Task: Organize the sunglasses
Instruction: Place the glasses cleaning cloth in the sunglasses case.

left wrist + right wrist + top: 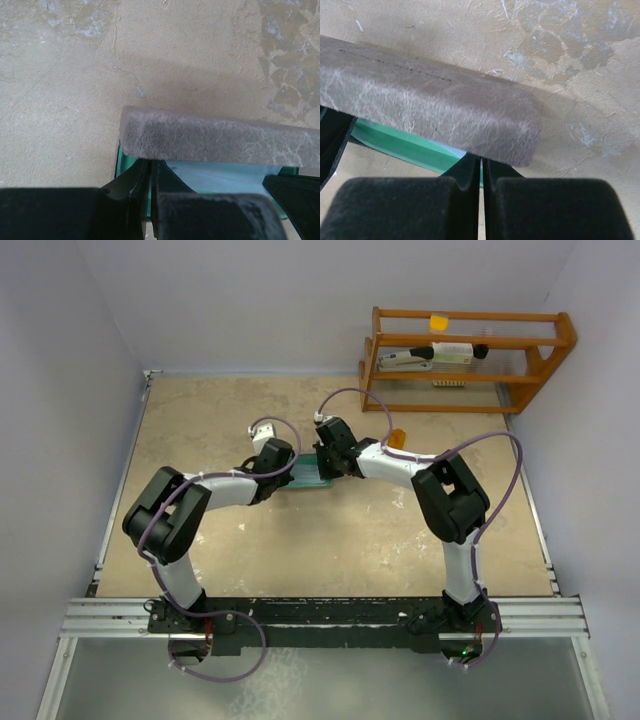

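Probable sunglasses (397,437) beside right arm (392,463), apart from both closed jaws.

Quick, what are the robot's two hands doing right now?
Left gripper: shut, at one end of the grey case.
Right gripper: shut, at its other end.

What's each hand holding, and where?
Left hand and right hand shut at opposite ends of the grey case; whether they pinch its green lining cannot be told.
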Robot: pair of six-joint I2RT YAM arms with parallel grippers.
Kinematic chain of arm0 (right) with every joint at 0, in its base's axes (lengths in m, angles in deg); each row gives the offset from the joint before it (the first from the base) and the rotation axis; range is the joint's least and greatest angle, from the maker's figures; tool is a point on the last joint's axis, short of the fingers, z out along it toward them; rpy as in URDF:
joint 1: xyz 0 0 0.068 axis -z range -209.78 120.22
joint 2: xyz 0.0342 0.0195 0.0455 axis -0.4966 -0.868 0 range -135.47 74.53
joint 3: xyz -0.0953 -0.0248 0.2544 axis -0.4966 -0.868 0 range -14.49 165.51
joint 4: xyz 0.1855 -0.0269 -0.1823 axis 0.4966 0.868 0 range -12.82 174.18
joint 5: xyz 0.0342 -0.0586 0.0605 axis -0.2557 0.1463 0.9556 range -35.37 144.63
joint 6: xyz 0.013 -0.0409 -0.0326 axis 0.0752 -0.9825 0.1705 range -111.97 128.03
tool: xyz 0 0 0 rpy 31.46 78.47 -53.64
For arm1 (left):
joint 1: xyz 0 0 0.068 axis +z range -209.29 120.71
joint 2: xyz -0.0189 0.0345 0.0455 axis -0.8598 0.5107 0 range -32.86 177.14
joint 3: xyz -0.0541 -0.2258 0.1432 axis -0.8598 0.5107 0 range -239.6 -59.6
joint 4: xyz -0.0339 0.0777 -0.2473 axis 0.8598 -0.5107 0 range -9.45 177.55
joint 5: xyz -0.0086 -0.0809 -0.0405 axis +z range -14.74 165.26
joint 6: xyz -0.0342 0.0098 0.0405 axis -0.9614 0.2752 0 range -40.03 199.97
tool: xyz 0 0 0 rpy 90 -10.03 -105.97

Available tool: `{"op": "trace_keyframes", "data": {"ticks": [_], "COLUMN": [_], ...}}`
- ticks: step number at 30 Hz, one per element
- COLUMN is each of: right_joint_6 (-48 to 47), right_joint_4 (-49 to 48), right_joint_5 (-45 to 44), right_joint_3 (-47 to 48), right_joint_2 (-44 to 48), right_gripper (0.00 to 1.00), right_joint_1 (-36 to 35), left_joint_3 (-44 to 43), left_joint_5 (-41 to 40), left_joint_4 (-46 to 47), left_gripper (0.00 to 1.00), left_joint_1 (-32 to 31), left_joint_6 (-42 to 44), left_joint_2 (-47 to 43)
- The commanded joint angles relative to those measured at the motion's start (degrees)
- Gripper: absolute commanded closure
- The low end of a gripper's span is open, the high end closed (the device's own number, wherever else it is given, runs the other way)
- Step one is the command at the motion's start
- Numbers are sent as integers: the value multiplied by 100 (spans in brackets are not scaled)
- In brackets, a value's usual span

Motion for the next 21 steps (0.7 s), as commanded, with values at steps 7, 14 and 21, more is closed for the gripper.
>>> {"op": "trace_keyframes", "data": {"ticks": [7,14,21], "right_joint_6": [-72,-57,-62], "right_joint_4": [173,171,167], "right_joint_5": [133,185,190], "right_joint_3": [153,118,118], "right_joint_2": [-30,0,8], "right_gripper": [100,100,100], "right_joint_1": [34,34,34], "left_joint_3": [-291,-398,-418], "left_joint_5": [-9,-120,-108], "left_joint_4": [-348,-645,-735], "left_gripper": [100,100,100], "left_joint_1": [69,62,63], "left_joint_6": [-68,26,60], "left_joint_2": [10,-78,-75]}}
